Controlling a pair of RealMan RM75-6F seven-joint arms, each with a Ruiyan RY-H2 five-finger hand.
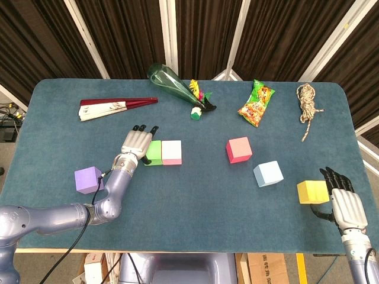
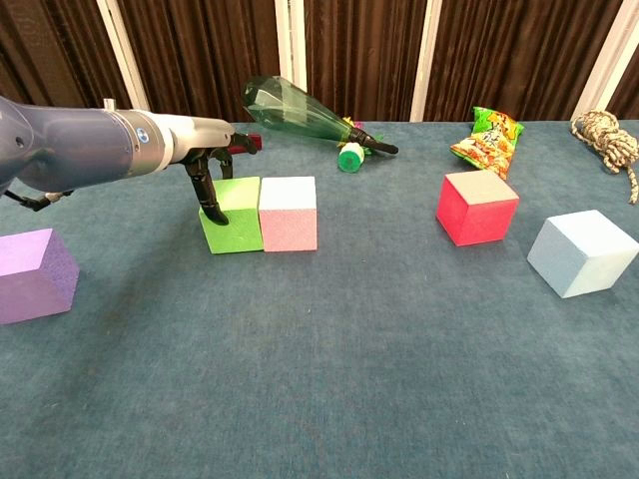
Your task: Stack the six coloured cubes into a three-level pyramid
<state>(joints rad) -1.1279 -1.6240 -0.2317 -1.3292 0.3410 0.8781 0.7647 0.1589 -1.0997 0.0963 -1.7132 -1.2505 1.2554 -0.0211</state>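
On the blue table the green cube [image 1: 155, 152] [image 2: 232, 216] stands against the pink cube [image 1: 172, 152] [image 2: 288, 213]. My left hand [image 1: 137, 142] [image 2: 210, 185] is open, its fingers spread and hanging down, the fingertips touching the green cube's left side. The purple cube [image 1: 88, 180] [image 2: 35, 274] lies to the left of that arm. To the right are the red cube [image 1: 238, 149] [image 2: 476, 207] and the light blue cube [image 1: 268, 173] [image 2: 582, 252]. The yellow cube [image 1: 312, 191] sits at the front right edge. My right hand [image 1: 345, 202] rests open just right of it, holding nothing.
Along the far side lie a folded red fan [image 1: 115, 107], a green bottle [image 1: 174, 84] [image 2: 305, 115] on its side, a snack bag [image 1: 257, 103] [image 2: 489, 136] and a coil of rope [image 1: 307, 100] [image 2: 607, 138]. The table's front edge [image 1: 207, 251] runs close to the yellow cube.
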